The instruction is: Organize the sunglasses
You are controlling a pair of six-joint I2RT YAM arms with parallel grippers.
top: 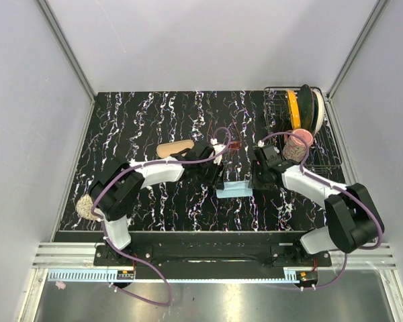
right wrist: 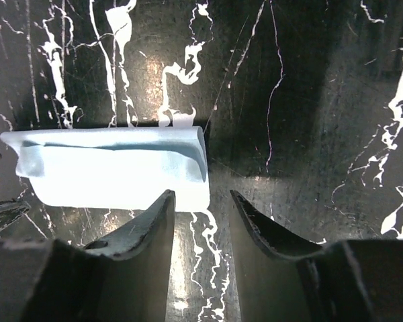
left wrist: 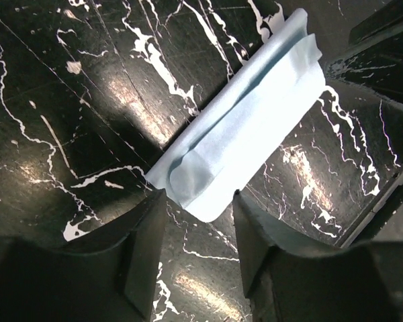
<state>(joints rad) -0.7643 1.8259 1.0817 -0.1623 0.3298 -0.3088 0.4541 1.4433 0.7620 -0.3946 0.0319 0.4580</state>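
Note:
The sunglasses [top: 234, 143] are a small red-pink shape on the black marbled table, behind both grippers; they show in neither wrist view. A folded light blue cloth [top: 234, 190] lies between the grippers. My left gripper [top: 221, 176] is open and empty at the cloth's left end; in the left wrist view [left wrist: 198, 198] the cloth [left wrist: 245, 131] lies just ahead of its fingertips. My right gripper [top: 255, 182] is open and empty at the cloth's right end; in the right wrist view [right wrist: 201, 194] the cloth's [right wrist: 114, 168] corner sits beside the left finger [right wrist: 151, 231].
A tan oblong object [top: 174, 148] lies behind the left arm. A wire rack [top: 326, 151] at the back right holds a yellow and black disc [top: 302, 107] and a pink-topped cup [top: 297, 144]. A pale lump [top: 87, 206] sits at the table's left front.

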